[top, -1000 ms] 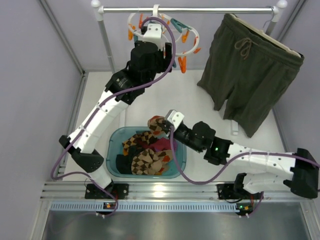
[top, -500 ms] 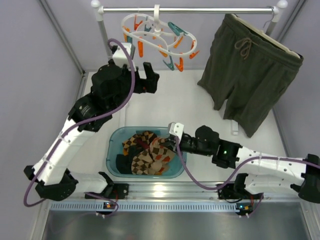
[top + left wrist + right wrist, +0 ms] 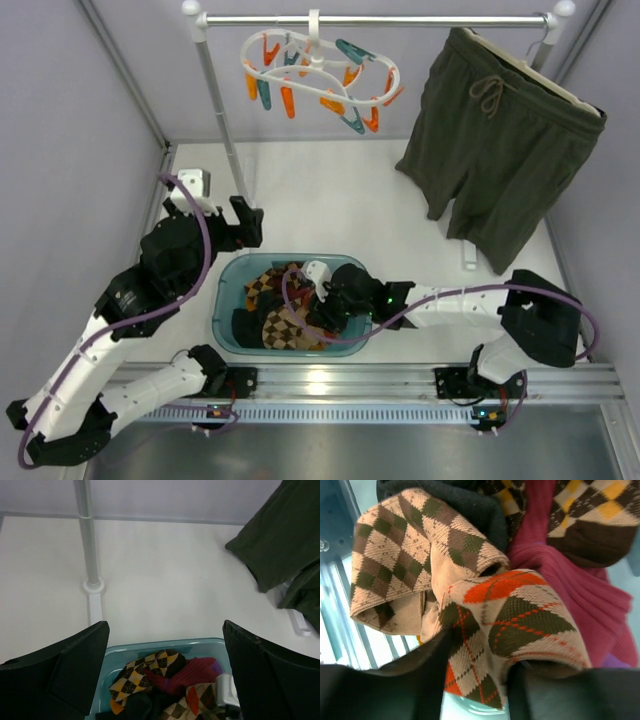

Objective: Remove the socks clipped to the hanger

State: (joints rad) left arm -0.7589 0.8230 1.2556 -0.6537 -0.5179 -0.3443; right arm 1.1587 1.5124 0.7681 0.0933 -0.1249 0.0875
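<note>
No socks (image 3: 283, 312) seen on hanger (image 3: 318, 72); all piled in bin (image 3: 226, 300). Right end effector (image 3: 477, 677) down in pile, fingers (image 3: 380, 692) astride argyle sock (image 3: 515, 615), gripped or loose cannot tell. Left end effector (image 3: 164, 630) spread wide, empty, nearer hanger, which is up and beyond, on rail (image 3: 430, 19).

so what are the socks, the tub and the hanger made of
The socks look like soft matte knit, with visible stitches and ribbing; the fibre can't be told. The tub seems to be glossy translucent teal plastic, as light shows through. The hanger looks like smooth white moulded plastic.
</note>
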